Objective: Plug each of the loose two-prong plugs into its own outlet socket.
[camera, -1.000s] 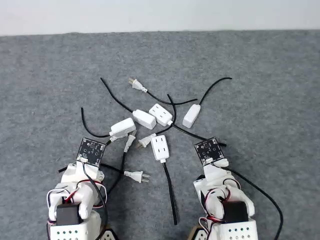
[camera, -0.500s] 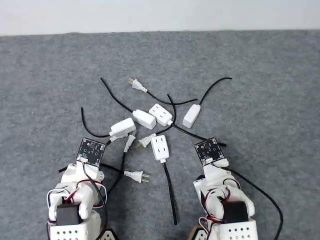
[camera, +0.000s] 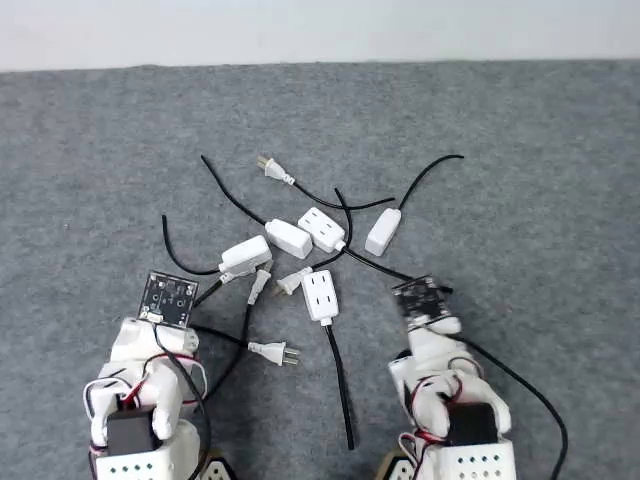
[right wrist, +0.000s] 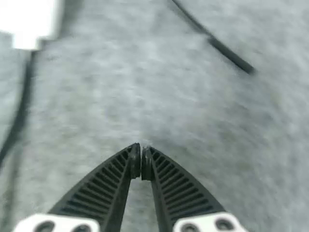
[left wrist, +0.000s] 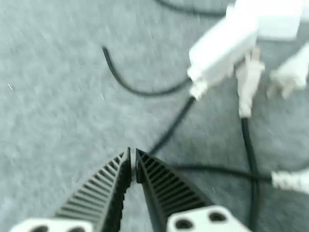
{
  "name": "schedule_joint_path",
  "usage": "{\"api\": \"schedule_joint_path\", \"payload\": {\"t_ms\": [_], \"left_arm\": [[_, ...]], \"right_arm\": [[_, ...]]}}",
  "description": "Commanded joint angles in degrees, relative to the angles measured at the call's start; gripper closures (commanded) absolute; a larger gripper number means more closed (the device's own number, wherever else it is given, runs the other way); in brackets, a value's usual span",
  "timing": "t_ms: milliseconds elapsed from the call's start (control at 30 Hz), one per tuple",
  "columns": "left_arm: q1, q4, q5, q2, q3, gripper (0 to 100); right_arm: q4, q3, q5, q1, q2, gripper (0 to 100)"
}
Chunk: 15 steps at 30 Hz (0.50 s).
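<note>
Overhead, the gray counter (camera: 540, 150) carried a tangle of white fittings and black cords at its middle. Take the near outlet socket (camera: 320, 295) as the dial's centre, with twelve o'clock pointing away from the arms. The far outlet socket (camera: 322, 228) then lay at twelve, touching end to end with a rounded white block (camera: 288, 238) at eleven. A second white block (camera: 245, 255) sat at ten, and a third white block (camera: 383, 232) lay at one to two o'clock, well apart from the others.

Five two-prong plugs lay loose on the counter, one of them against the second white block. The far plug (camera: 268, 166) was out at eleven o'clock, beyond the blocks. The middle plug (camera: 292, 283) lay just beside the near outlet socket at nine to ten. The small plug (camera: 258, 288) lay at nine, a little farther out. The near plug (camera: 278, 352) lay at seven, with its prongs aimed toward three.

The left arm (camera: 140, 400) stood at seven o'clock and the right arm (camera: 450, 400) at five. The left end effector (left wrist: 133, 157) had its jaws drawn together, gripping nothing, above a black cord. The second white block (left wrist: 222, 46) and the small plug (left wrist: 248, 79) lay ahead of it. The right end effector (right wrist: 141, 152) was likewise pressed closed and empty over bare counter, near a black cord end (right wrist: 231, 60).
</note>
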Motion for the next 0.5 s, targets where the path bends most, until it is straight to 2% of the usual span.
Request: {"api": "schedule_joint_path", "payload": {"t_ms": [0,67,133,267,367,467], "left_arm": [[3.9,-7.0,0.5,-0.9,0.0,98],[4.0,-7.3,2.9,-0.9,-0.8,96],[0.6,-6.9,8.8,-0.8,-2.2,94],[-7.5,-6.2,13.8,-0.8,-3.1,88],[-9.8,-6.0,15.1,-0.8,-3.0,88],[-11.9,-5.9,15.1,-0.7,-3.0,88]], "right_arm": [[-2.9,-0.4,2.5,7.9,0.3,98.7],[-3.5,-0.4,10.3,10.7,0.3,98.7],[-3.0,-0.4,16.6,11.3,0.3,98.9],[-5.7,-1.2,14.4,8.0,0.3,98.7],[-16.7,-2.2,14.1,6.5,1.0,98.7],[-16.7,-7.9,14.1,-0.6,1.8,98.7]]}}
